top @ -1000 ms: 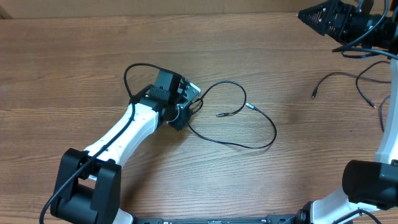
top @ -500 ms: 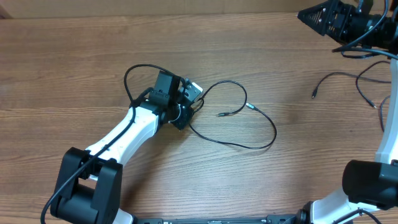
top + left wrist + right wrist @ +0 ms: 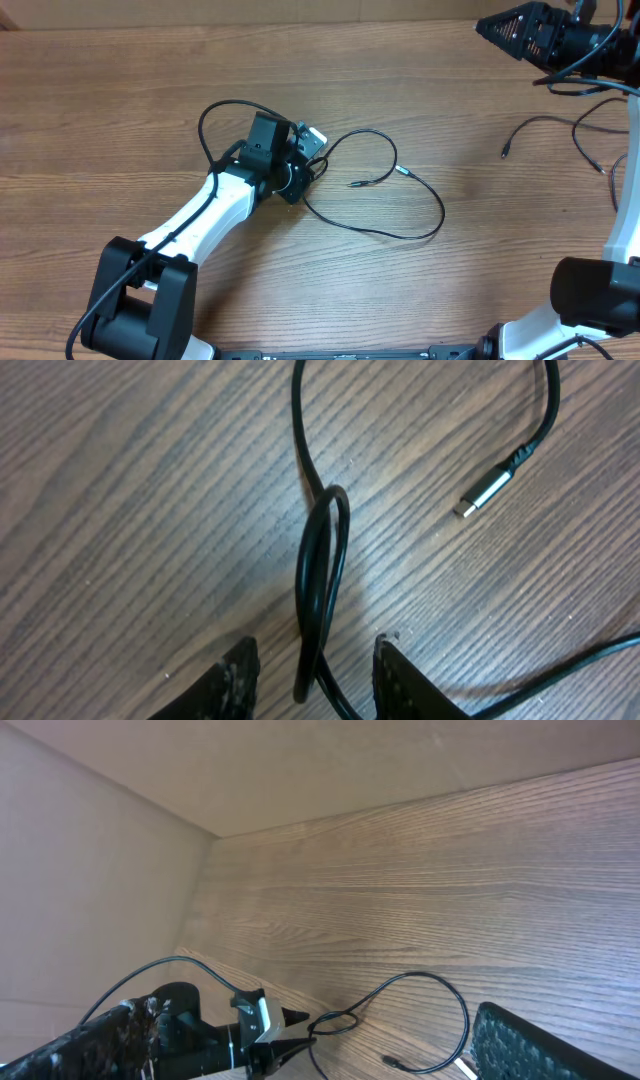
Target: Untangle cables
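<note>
A thin black cable [image 3: 385,228] lies mid-table in a wide curve, with a small twisted loop [image 3: 322,560] at its left end. Its silvery plug [image 3: 487,488] rests on the wood, and its two ends [image 3: 352,184] [image 3: 400,170] lie close together. My left gripper [image 3: 315,647] is low over the table and open. The twisted loop runs between its fingers with a gap on each side. A second cable [image 3: 545,122] lies at the right edge. My right gripper [image 3: 495,25] hangs open high at the back right, holding nothing; both finger pads show in its wrist view.
A thicker black cord [image 3: 225,108] arches off the left arm behind its wrist. The right arm's base [image 3: 600,295] stands at the front right, the left arm's base [image 3: 140,295] at the front left. A plain wall [image 3: 90,870] borders the table's far side.
The left wrist has turned slightly over the loop, with its jaws shifting a little. The cable and the right arm have stayed where they were.
</note>
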Robot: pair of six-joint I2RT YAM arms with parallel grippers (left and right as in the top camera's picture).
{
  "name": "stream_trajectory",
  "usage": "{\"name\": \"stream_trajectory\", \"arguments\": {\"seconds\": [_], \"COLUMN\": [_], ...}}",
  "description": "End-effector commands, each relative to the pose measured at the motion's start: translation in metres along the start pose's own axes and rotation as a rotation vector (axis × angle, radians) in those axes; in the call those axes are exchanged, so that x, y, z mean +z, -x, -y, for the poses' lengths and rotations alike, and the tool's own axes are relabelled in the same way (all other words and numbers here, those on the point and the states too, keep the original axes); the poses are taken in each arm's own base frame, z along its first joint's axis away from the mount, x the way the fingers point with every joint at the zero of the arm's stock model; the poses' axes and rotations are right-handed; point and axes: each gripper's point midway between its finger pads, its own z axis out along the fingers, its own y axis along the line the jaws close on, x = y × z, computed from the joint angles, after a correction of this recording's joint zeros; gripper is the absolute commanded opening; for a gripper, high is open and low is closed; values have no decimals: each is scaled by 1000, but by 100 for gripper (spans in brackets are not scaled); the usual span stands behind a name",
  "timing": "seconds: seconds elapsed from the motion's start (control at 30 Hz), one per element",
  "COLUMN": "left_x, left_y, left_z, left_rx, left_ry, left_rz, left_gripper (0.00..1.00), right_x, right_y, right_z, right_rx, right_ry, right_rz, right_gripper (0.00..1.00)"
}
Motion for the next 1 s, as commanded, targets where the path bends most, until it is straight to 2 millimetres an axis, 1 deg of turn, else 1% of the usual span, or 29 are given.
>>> {"name": "stream_trajectory", "arguments": {"seconds": [0.0,0.2,0.27,0.3,0.43,0.63,0.8,0.83,0.87,0.97], "left_x": [-2,7,10,11,12,12,12,12,12,12], "left_y": [0,-8,-11,-11,-11,-11,-9,-9,-8,-7], "left_z": [-1,0,1,3,5,5,8,8,8,8], "left_rx": [9,1,-1,-2,-3,-3,-2,-1,-1,-1], "left_ry": [1,-11,-18,-27,-43,-44,-60,-60,-59,-62], "left_rz": [10,-20,-29,-29,-27,-26,-16,-16,-14,-9], "left_gripper": [34,29,18,15,20,19,15,11,5,4], "right_x": [-4,-4,-4,-4,-4,-4,-4,-4,-4,-4], "right_y": [2,1,2,2,1,1,1,1,1,1], "right_z": [-10,-10,-10,-10,-10,-10,-10,-10,-10,-10], "right_rx": [-32,-30,-30,-30,-30,-27,-27,-27,-27,-27], "right_ry": [26,26,25,25,26,26,26,26,26,26], "right_rz": [11,9,9,9,9,7,7,7,7,7], "right_gripper": [100,100,100,100,100,100,100,100,100,100]}}
